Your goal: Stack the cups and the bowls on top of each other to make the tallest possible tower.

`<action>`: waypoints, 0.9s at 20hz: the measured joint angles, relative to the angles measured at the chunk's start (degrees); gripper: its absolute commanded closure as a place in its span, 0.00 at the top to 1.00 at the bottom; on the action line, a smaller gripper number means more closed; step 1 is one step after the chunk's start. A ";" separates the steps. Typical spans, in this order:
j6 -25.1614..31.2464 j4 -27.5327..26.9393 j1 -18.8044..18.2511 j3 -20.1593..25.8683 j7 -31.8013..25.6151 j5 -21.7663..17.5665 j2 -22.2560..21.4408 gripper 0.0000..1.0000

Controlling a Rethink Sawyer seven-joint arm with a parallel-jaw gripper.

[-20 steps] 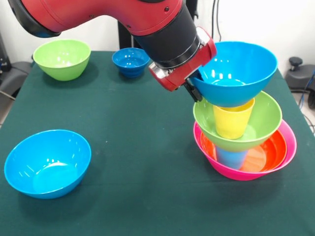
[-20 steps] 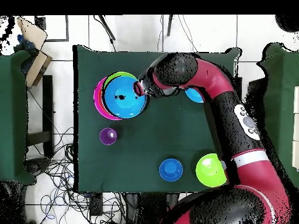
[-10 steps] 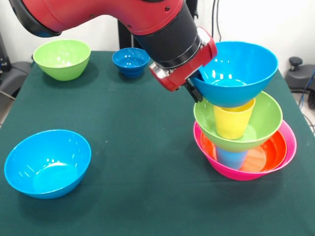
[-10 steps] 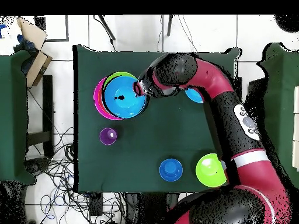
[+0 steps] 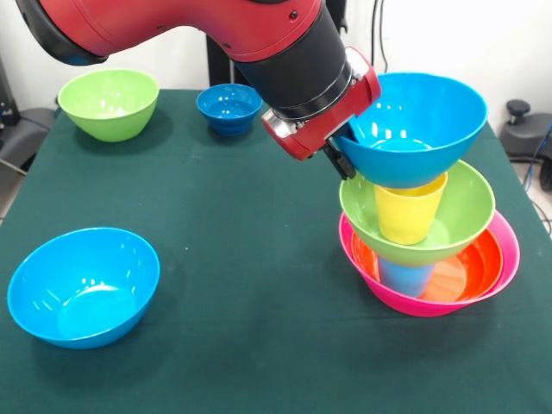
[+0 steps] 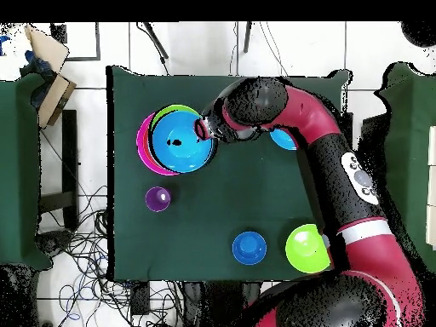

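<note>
On the counter's (image 5: 241, 259) green cloth, at the right side of your front view, you have the tower (image 5: 423, 216): a pink bowl (image 5: 509, 259) holding an orange bowl (image 5: 470, 267) with a light blue cup (image 5: 405, 278), then a lime green bowl (image 5: 461, 216) with a yellow cup (image 5: 408, 214), and a bright blue bowl (image 5: 423, 129) seated on that cup. Your gripper (image 5: 338, 155) is clamped on that top bowl's rim at its left edge, with the red and black arm (image 5: 259, 43) slanting down to it from the upper left
</note>
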 measured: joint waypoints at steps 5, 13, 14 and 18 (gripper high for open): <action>-0.04 0.02 0.01 -0.01 0.00 0.07 0.04 1.00; -0.15 0.18 0.03 0.00 0.00 0.08 0.39 1.00; -0.15 0.20 0.04 0.00 0.00 0.08 0.39 1.00; -0.16 0.27 0.00 -0.01 0.00 0.08 0.38 1.00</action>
